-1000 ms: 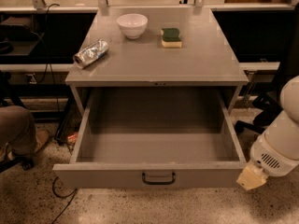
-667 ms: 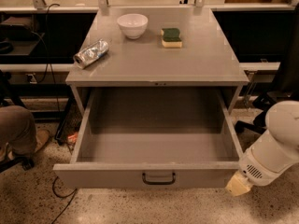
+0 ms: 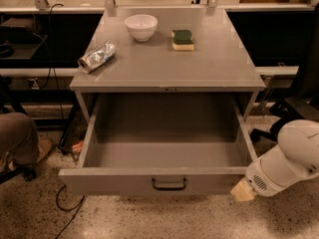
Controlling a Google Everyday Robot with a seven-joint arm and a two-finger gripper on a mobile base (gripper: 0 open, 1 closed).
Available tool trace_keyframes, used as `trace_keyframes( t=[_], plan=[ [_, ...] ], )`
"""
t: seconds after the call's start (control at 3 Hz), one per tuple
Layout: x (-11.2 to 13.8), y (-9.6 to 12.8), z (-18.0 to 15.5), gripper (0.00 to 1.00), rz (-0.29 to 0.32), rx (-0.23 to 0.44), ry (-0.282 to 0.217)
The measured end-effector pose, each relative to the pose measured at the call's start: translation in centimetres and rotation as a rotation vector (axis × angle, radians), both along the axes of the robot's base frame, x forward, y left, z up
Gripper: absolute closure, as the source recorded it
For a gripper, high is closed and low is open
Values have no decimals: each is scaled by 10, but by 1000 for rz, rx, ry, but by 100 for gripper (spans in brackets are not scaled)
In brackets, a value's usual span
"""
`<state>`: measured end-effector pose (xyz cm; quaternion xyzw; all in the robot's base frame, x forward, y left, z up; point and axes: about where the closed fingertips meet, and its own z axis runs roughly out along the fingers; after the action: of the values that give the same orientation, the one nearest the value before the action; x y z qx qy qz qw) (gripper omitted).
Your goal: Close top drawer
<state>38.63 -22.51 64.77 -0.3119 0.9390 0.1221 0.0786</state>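
Observation:
The top drawer of the grey metal cabinet is pulled out toward me and is empty inside. Its front panel carries a small dark loop handle at the centre. My white arm comes in from the lower right. Its gripper shows as a cream tip at the drawer front's right corner, to the right of the handle. I cannot see whether it touches the panel.
On the cabinet top stand a white bowl, a green and yellow sponge and a crushed silver can. A person's knee is at the left. Dark cables lie on the speckled floor.
My arm has moved left and slightly down, bringing the gripper tip from beside the drawer's right end up against its front right corner. The drawer has moved slightly inward.

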Motion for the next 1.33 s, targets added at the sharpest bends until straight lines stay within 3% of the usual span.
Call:
trace_keyframes(
  t=[1.0,1.33],
  plan=[
    [18,6,5,100,2,7,-68],
    [44,22,18,100,44,36,-171]
  ],
)
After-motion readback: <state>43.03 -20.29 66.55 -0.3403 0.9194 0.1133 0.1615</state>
